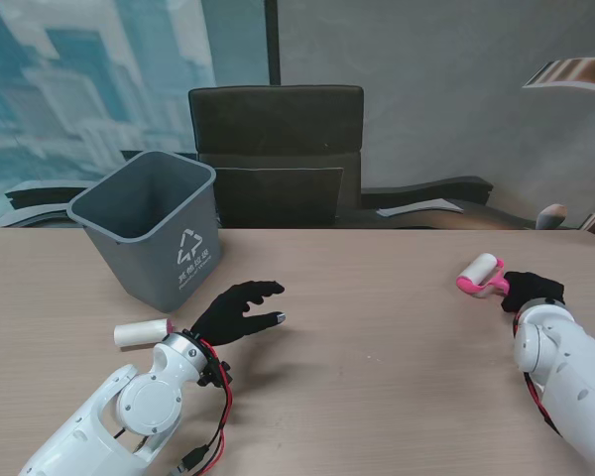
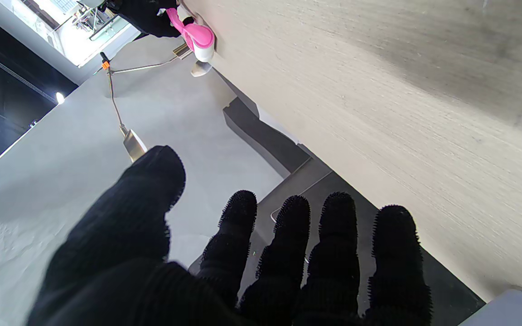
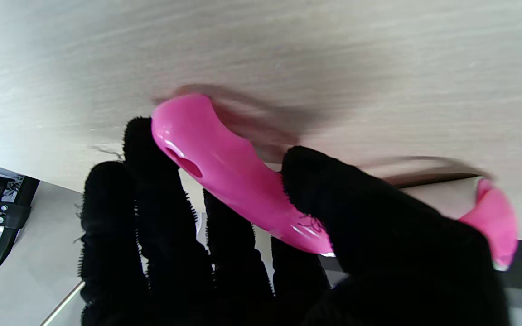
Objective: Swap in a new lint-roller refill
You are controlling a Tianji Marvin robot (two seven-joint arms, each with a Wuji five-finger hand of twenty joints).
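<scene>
Nearest to me on the left side of the bench (image 1: 377, 357), the left robot hand (image 1: 233, 312) hovers with its fingers (image 2: 283, 244) spread and nothing in them. The spare refill roll (image 1: 144, 333) lies just beside its wrist, on the outer left side, long axis running left to right across the bench; the left robot hand is pointed away from it, toward the middle. The roll sits behind and outboard of the palm, so the hand would have to draw back and turn to reach it.

Farther off on the right, the right robot hand (image 1: 532, 290) is closing around the pink handle (image 3: 224, 176) of the lint roller (image 1: 481, 274), whose white head (image 1: 478, 268) points left and away, toward the bench centre.

Farthest on the left stands the grey bin (image 1: 154, 230), beyond the spare roll and well apart from the roller.
</scene>
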